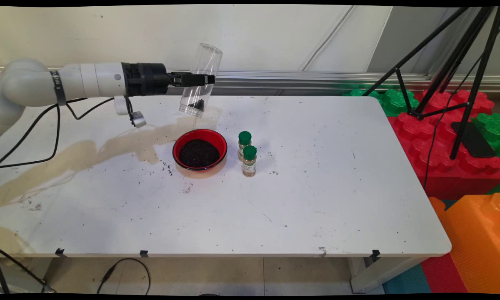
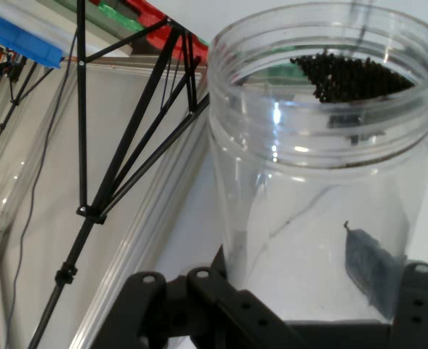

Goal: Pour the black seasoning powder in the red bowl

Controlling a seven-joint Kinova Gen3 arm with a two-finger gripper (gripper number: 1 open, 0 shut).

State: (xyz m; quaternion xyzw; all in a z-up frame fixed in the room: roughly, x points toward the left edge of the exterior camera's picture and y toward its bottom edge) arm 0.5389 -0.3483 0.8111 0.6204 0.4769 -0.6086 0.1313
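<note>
My gripper (image 1: 200, 79) is shut on a clear plastic jar (image 1: 208, 57), held in the air and tilted with its threaded mouth at the low end. A small heap of dark grains (image 1: 196, 104) lies at that low end; in the hand view the grains (image 2: 348, 76) rest against the jar (image 2: 308, 189) rim, beyond the gripper (image 2: 308, 294). Just below and slightly in front of the jar stands a red bowl (image 1: 200, 132) filled with dark grains. Right of the bowl stand two small spice bottles with green caps (image 1: 244, 143) (image 1: 249, 160), close together.
Scattered dark grains (image 1: 166, 168) and the arm's long brownish shadow (image 1: 87, 152) mark the table left of the bowl. Black cables (image 1: 54, 133) hang from the arm. A black tripod (image 1: 462, 71) stands on red, green and orange blocks (image 1: 450, 158) off the table's right end.
</note>
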